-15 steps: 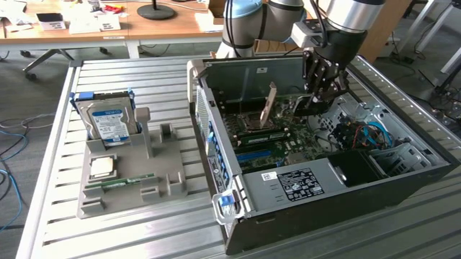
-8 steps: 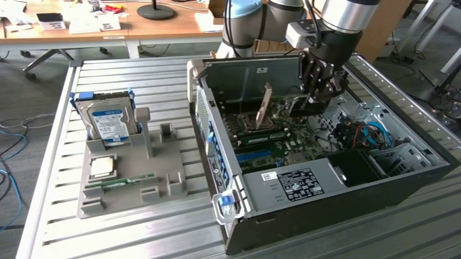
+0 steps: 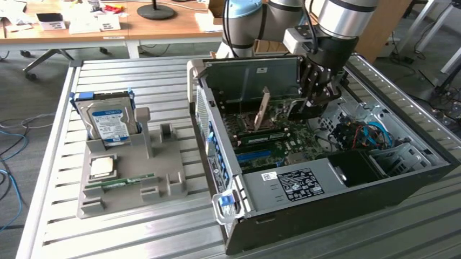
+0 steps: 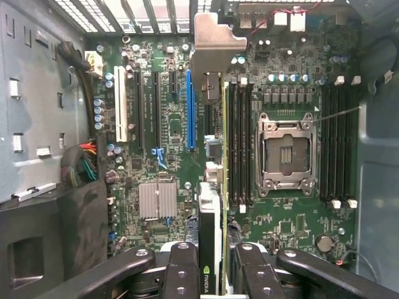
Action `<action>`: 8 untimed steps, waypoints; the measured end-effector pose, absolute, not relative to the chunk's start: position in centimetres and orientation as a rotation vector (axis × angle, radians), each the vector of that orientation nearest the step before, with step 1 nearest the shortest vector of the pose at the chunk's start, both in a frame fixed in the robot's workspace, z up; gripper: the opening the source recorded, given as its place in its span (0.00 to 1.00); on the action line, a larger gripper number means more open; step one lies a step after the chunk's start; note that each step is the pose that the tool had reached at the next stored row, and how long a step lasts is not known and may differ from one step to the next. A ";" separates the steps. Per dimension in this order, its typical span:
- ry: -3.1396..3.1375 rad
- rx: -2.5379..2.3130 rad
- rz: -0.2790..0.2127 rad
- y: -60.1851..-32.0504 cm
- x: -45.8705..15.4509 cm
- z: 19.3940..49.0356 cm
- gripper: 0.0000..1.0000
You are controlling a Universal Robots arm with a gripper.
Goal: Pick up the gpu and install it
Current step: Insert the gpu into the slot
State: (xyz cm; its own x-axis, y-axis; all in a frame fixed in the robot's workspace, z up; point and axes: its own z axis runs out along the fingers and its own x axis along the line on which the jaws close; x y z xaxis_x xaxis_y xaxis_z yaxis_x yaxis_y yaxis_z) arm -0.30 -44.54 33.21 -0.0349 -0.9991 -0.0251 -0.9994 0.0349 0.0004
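Tool (image 4: 216, 250) pinching gpu (image 4: 209, 212), held edge-on between its fingers (image 4: 183, 269), over the motherboard (image 4: 293, 219)

A hard drive (image 3: 109, 121) stands upright in a grey holder (image 3: 170, 168) that also bears a memory stick (image 3: 121, 182)

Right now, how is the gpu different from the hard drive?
The gpu is held by the fingers inside the case; the hard drive sits in a grey stand on the table. The gpu has a silver bracket at one end; the hard drive has a blue-white label. Both stand on edge.
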 end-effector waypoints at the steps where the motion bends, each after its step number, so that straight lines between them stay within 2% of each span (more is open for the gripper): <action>1: 2.247 -2.170 0.028 -44.5 -0.3 33.1 0.27; 8: 2.247 -2.170 0.028 -44.5 -0.5 32.2 0.27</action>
